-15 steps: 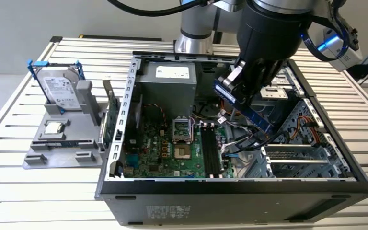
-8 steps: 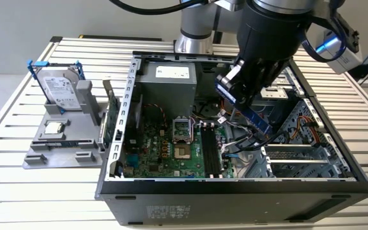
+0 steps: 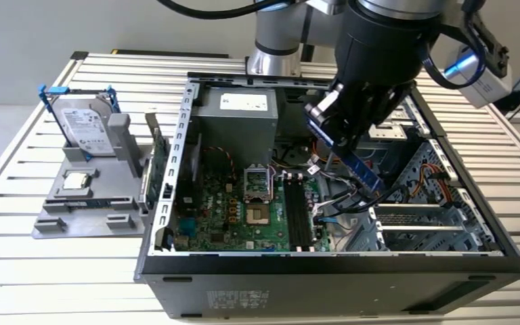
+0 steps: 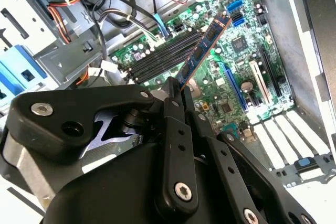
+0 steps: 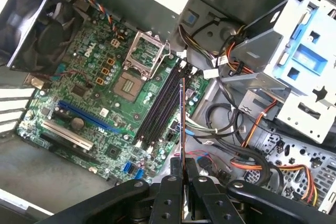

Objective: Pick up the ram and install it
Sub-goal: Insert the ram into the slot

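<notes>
A white slatted table (image 3: 25,284) carries an open computer case (image 3: 332,284), lying on its side with its interior facing up. The dark robot arm (image 3: 386,40) reaches down into the case over the green motherboard (image 3: 233,217). On the exterior view's left, outside the case, a grey holder (image 3: 79,203) bears a silver hard drive (image 3: 89,125) in a blue frame.

The gripper (image 3: 337,132) is clamped on the ram (image 3: 364,169), its fingers pinching the stick near its middle. In the exterior view the ram hangs tilted in the air above the case floor, to the exterior view's right of the black memory slots (image 3: 298,210). In the first wrist view it shows edge-on (image 5: 182,124), turned at an angle to the slots (image 5: 160,106). It seems to be clear of them, though the gap is hard to judge. In the second wrist view the blue-green stick (image 4: 202,51) with its dark chips juts out from the gripper (image 4: 178,95) over the board.
</notes>
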Controlling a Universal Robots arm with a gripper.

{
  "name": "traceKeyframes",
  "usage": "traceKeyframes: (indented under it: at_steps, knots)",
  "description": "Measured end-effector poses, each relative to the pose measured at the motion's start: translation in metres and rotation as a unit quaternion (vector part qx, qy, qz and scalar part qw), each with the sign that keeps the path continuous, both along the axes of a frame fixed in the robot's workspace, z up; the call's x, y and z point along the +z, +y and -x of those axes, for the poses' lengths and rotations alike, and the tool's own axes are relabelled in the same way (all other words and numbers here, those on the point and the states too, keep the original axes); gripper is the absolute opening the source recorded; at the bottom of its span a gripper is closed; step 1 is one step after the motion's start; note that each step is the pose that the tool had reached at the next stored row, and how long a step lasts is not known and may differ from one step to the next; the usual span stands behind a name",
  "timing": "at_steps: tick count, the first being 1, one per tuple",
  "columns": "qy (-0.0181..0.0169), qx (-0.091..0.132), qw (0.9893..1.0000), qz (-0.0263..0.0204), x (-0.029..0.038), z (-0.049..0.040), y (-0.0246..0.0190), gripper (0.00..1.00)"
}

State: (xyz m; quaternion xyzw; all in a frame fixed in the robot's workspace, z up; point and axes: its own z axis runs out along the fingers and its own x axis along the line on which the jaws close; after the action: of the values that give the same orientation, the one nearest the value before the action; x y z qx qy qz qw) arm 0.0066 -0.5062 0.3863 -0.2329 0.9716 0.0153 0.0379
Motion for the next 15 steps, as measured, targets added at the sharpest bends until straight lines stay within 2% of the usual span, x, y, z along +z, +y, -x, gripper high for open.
traceKeyframes:
  at_steps: [8,15]
  knots:
    - [0.0,-0.028,0.9996,0.0,0.0,0.0,0.0,0.0]
    - [0.0,-0.054,0.9985,0.0,0.0,0.0,0.0,0.0]
